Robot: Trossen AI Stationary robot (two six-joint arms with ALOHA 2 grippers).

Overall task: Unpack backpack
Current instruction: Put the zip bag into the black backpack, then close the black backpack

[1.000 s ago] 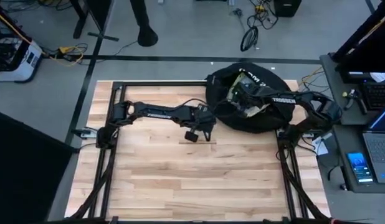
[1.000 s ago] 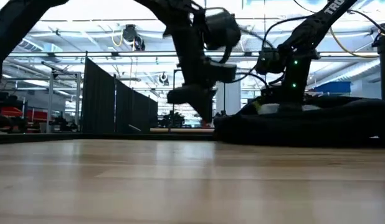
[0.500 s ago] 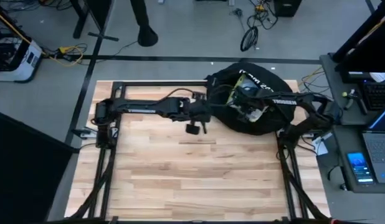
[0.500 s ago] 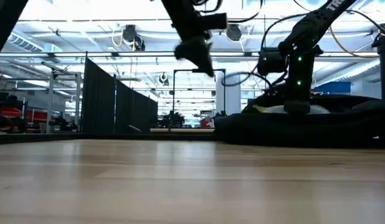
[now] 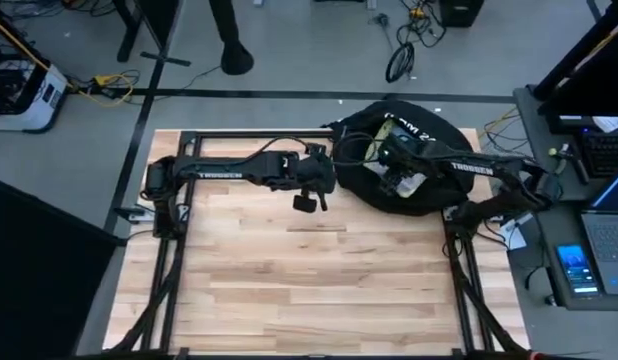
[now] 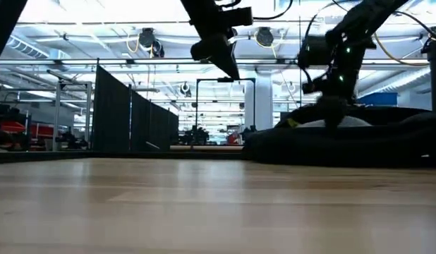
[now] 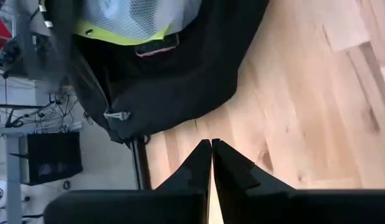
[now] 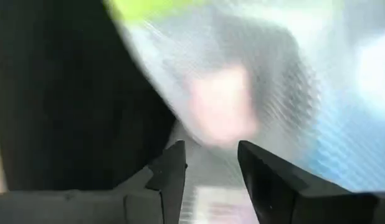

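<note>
At the far right corner of the desk point(image 5: 289, 290) lies the backpack point(image 5: 429, 190), flat, its mouth open on a white mesh pouch with a yellow-green edge point(image 7: 133, 18). Over that opening the right gripper point(image 8: 208, 165) points down among the contents, its fingers parted with nothing between them, the mesh just ahead of the tips. Beside the backpack's left edge, near the desk's far edge, the left gripper point(image 7: 211, 146) hangs raised above the bare wood, its fingers pressed together and empty.
</note>
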